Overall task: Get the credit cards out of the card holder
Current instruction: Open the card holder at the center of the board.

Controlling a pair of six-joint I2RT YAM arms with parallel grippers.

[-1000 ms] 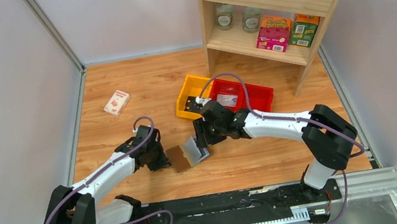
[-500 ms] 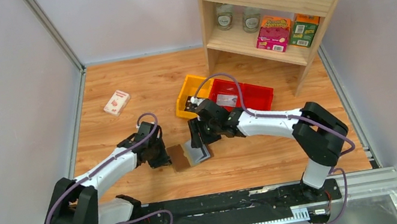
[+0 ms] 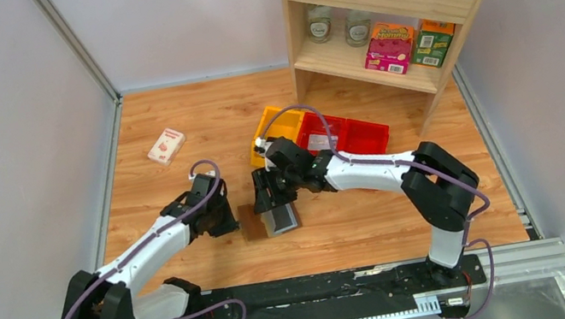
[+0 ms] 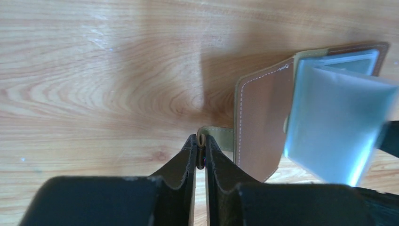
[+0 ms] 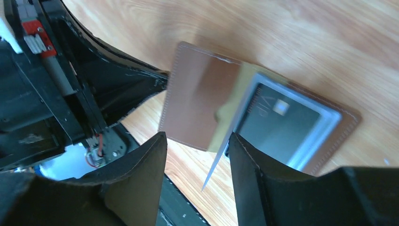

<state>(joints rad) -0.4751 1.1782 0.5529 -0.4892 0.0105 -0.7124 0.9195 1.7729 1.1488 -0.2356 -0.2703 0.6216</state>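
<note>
The brown card holder (image 3: pixel 253 220) lies open on the wooden table between both arms. My left gripper (image 3: pixel 229 222) sits at its left edge. In the left wrist view, the left gripper (image 4: pixel 201 143) is shut on the holder's small strap tab (image 4: pixel 214 136), beside the brown flap (image 4: pixel 261 122). A grey-blue inner panel (image 4: pixel 334 127) stands lifted. My right gripper (image 3: pixel 269 205) hovers over the holder. In the right wrist view it (image 5: pixel 197 136) is open, the raised panel edge (image 5: pixel 220 153) between its fingers near the right one. A dark card (image 5: pixel 277 122) shows in the window pocket.
A white-and-red small box (image 3: pixel 166 146) lies at the far left. A yellow bin (image 3: pixel 272 129) and a red bin (image 3: pixel 355 138) sit behind the right arm. A wooden shelf (image 3: pixel 347 49) with jars and cartons stands at the back right.
My right gripper has moved left, over the card holder, and the grey-blue panel has swung up and left with it. The left arm shifted slightly back with the strap tab.
</note>
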